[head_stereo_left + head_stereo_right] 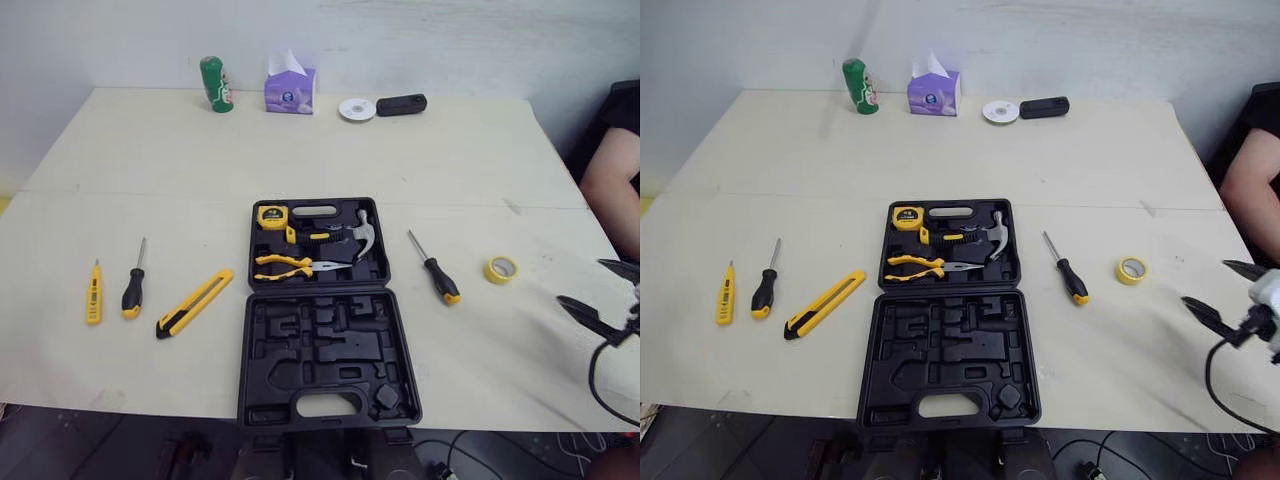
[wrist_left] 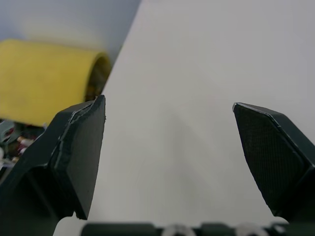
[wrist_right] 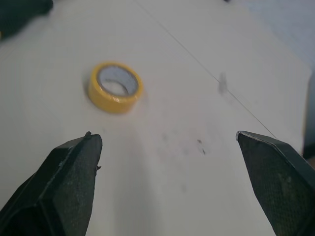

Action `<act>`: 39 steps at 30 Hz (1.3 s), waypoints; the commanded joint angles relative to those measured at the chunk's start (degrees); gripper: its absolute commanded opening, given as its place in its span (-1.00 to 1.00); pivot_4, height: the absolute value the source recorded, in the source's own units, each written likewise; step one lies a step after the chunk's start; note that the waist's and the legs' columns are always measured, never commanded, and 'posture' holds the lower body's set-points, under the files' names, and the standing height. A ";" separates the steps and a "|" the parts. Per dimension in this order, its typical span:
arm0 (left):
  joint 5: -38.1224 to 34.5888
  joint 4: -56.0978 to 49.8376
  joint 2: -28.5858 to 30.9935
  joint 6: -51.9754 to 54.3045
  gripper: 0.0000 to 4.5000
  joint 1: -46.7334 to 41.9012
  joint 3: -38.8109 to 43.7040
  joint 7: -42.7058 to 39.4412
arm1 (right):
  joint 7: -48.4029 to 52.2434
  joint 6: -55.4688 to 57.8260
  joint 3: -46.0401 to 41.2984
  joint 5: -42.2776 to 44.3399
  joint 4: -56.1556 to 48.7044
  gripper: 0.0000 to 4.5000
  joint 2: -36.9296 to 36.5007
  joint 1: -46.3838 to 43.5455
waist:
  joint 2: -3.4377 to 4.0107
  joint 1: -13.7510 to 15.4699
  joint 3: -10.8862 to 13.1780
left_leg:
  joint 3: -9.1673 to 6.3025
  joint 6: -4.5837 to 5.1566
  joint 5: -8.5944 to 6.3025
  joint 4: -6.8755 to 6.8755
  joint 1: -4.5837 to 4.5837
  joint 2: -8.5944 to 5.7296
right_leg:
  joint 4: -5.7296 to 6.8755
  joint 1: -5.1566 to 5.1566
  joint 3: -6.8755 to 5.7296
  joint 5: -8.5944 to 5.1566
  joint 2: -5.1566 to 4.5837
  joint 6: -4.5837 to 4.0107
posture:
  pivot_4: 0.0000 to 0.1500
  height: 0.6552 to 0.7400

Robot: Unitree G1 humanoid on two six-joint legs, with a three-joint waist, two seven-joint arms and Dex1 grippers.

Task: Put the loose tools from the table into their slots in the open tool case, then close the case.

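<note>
Just bare table (image 1: pixel 540 290) between right gripper (image 1: pixel 580 282), tape (image 1: pixel 501 269)

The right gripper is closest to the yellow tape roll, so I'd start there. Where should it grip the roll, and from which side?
Probably from above, pinching the wall of the tape roll between its hole and its outside. It lies flat on the table, hole up, so its side is low.

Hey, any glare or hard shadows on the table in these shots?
Left eye view: the table is evenly lit, no glare, no hard shadows. Right wrist view: the yellow tape roll throws only a soft shadow.
</note>
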 commanded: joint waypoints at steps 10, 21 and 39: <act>-5.71 -45.23 -3.87 38.92 0.95 8.50 -0.38 5.34 | 0.93 14.43 10.35 11.10 -21.00 1.00 10.61 -15.37 | 0.02 -0.20 0.02 | -0.02 0.03 0.02 0.01 -0.02 0.01 | 0.31 -0.03 0.05 0.00 0.02 0.00 | 1.00 1.00; -13.87 -76.37 -11.47 77.26 0.95 8.09 4.92 18.88 | 7.72 17.42 18.37 13.16 -27.65 1.00 15.43 -19.93 | 0.02 0.31 0.02 | -0.29 0.08 0.05 0.17 -0.37 -0.04 | 0.24 -0.09 0.03 0.00 0.03 0.01 | 1.00 1.00; -7.35 -79.78 -24.57 79.77 0.95 -1.09 -7.73 31.39 | 4.04 24.47 21.98 15.15 -44.15 1.00 17.34 -16.10 | -0.06 0.47 0.00 | -0.41 0.00 0.14 0.20 -0.42 -0.06 | 0.24 -0.07 -0.03 0.01 0.08 0.02 | 1.00 1.00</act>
